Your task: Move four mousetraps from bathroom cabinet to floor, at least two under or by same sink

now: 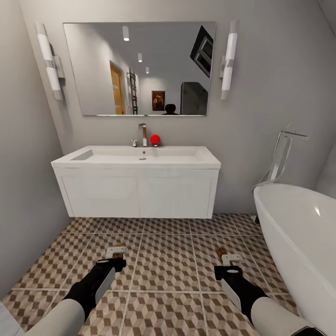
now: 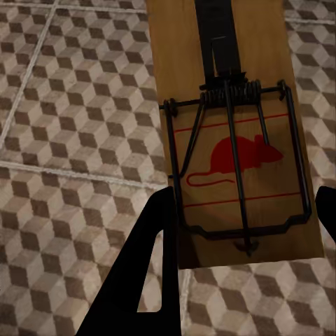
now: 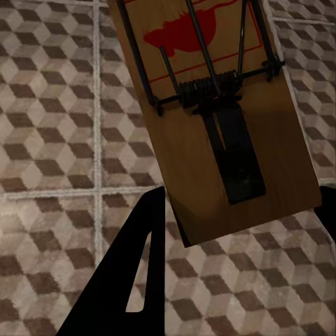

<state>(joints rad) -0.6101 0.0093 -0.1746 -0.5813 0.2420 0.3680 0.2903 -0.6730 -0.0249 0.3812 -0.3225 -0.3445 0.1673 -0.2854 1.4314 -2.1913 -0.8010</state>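
Facing sink (image 1: 135,158), a mousetrap in each arm
L jaws (image 2: 241,231) pinching left mousetrap (image 2: 234,133), R jaws (image 3: 238,224) pinching right mousetrap (image 3: 210,119), both above bathroom floor (image 1: 165,261)

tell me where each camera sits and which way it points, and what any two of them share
Head view: on the robot's head, looking forward and down at the sink, bathtub and tiled floor; both forearms show.
Left wrist view: near the left gripper, looking along its dark fingers at a mousetrap.
Right wrist view: near the right gripper, same, at another mousetrap.
Shared: the cube-patterned floor and one held trap each.
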